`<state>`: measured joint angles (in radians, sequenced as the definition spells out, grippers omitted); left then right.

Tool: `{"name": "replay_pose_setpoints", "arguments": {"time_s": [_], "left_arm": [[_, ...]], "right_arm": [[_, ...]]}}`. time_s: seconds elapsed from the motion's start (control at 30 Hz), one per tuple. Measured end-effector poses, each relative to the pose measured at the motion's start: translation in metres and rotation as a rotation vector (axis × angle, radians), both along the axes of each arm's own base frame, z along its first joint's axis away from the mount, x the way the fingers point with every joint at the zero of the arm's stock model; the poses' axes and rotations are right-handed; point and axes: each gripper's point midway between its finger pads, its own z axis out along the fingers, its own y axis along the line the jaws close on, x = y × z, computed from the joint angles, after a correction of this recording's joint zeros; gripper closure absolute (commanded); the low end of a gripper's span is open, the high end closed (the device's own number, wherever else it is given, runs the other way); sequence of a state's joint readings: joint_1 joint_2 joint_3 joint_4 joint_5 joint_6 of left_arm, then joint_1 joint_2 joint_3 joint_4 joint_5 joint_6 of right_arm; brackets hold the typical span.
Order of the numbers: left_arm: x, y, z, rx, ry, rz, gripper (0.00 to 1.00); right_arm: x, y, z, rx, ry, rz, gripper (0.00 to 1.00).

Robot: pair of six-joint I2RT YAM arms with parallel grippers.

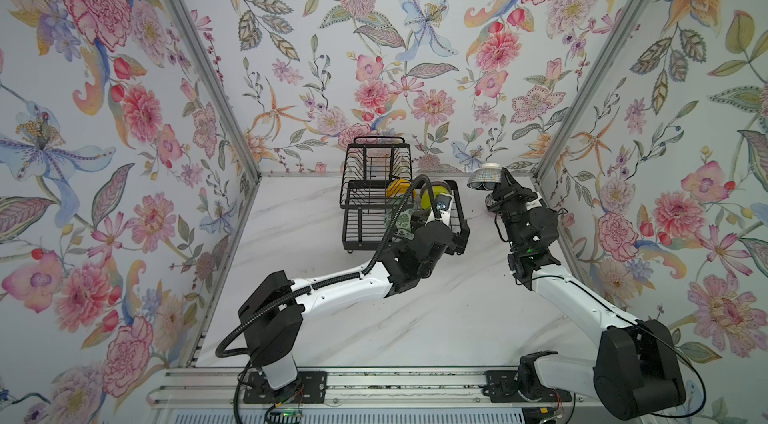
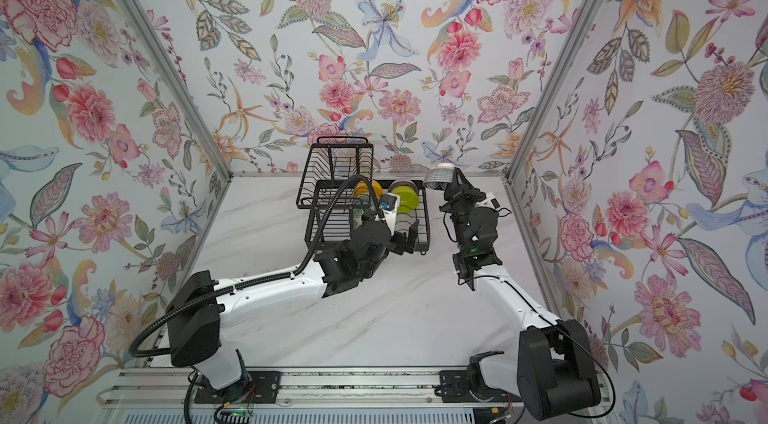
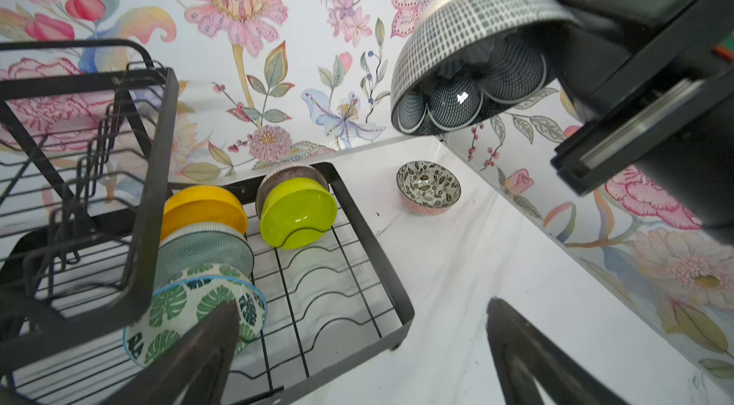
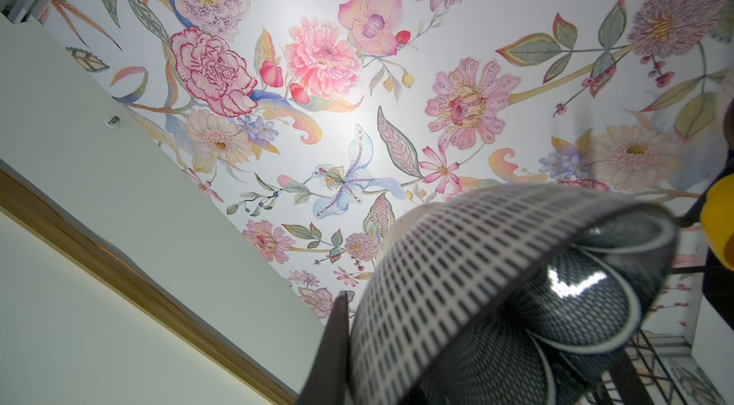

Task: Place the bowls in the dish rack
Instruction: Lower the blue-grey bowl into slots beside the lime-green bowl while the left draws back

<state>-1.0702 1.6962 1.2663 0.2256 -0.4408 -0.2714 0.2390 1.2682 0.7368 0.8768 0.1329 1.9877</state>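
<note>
5 bowls stand on edge in the lower tray of the dish rack. One row runs beside the upper basket: yellow bowl at the back, then pale aqua bowl, then leaf bowl nearest the front, each pressed against the next. 2nd row at the tray's far end: lime bowl leaning on the ribbed pink-brown bowl behind it. Front slots on that side are bare wire. Dark floral bowl sits upright on the marble table, right of the rack & apart from it. B&w bowl hangs in the air above that spot, tilted w/ its mouth facing down, pinched at the rim by the right gripper. Left gripper hovers over the rack's front end, jaws spread wide, nothing in them; one finger overlaps the leaf bowl in the wrist view, contact can't be told
</note>
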Motion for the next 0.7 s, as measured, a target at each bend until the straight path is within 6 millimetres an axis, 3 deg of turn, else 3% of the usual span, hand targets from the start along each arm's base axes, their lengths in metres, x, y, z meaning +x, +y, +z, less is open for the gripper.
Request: {"name": "replay_pose_setpoints", "arguments": {"time_s": [0.17, 0.37, 0.7], "left_arm": [[-0.012, 0.011, -0.039, -0.047, 0.083, -0.018, 0.01], [-0.025, 0.021, -0.079, -0.098, 0.152, -0.032, 0.01], [-0.030, 0.030, -0.100, -0.144, 0.157, -0.021, 0.01]], "right_arm": [[0.003, 0.004, -0.025, -0.038, 0.043, 0.006, 1.00], [0.020, 0.016, -0.066, -0.090, 0.125, 0.029, 1.00], [0.041, 0.044, -0.119, -0.164, 0.187, 0.091, 1.00]]}}
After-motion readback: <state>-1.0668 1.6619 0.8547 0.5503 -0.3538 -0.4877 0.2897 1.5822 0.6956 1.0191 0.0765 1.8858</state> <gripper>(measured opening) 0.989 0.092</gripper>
